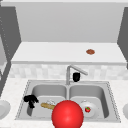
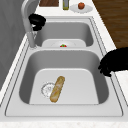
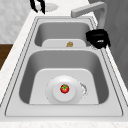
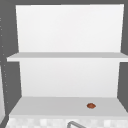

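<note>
Golden-brown crust marks the baguette (image 2: 57, 88), which is seen lying flat on the floor of the left basin of the sink (image 2: 15, 100), one end over the drain. It is judged light, stiff and brittle, best taken across its middle. The left robot hand (image 1: 30, 99) is held above that basin's outer edge, fingers curled downward on nothing. The right robot hand (image 1: 76, 76) is seen curled beside the faucet (image 1: 72, 71).
</note>
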`<state>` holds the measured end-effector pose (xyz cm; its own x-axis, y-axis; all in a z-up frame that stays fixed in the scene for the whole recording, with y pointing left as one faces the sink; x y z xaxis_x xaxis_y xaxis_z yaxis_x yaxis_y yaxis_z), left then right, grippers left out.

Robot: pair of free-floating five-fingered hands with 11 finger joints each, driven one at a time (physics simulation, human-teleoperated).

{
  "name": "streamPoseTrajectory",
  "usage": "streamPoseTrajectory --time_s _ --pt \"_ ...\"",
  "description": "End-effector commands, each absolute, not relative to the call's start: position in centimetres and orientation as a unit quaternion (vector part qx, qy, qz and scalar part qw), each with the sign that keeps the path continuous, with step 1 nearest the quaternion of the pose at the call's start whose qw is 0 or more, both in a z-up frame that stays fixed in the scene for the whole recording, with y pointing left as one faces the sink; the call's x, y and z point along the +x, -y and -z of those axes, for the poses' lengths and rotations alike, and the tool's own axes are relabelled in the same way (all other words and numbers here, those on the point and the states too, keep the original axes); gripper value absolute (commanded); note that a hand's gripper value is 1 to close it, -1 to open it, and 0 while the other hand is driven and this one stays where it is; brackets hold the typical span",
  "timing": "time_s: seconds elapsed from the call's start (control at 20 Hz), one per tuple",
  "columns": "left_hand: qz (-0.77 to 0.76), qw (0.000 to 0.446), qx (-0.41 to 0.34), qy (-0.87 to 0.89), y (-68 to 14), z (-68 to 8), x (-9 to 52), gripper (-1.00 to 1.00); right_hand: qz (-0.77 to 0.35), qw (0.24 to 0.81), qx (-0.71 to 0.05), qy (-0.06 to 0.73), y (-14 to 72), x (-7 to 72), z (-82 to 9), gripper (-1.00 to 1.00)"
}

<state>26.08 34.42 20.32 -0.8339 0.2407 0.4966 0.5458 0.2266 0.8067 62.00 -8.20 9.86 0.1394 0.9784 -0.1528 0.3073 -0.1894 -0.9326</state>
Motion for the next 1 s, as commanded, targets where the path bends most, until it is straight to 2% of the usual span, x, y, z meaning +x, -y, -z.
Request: streamPoseTrajectory --time_s 0.0,0.5,0.95 --pt "0.567 0.134 -0.255 0.772 -34.4 -20.3 26.1 0.00 -0.441 0.405 -0.632 0.492 7.9 62.1 -8.8 1.00" --pt "0.567 0.134 -0.255 0.772 -34.4 -20.3 26.1 0.00 -0.426 0.407 -0.639 0.495 8.8 62.7 -7.0 1.00" --pt "0.567 0.134 -0.255 0.772 -34.4 -20.3 26.1 0.00 -0.391 0.376 -0.655 0.525 9.5 62.8 -5.8 1.00"
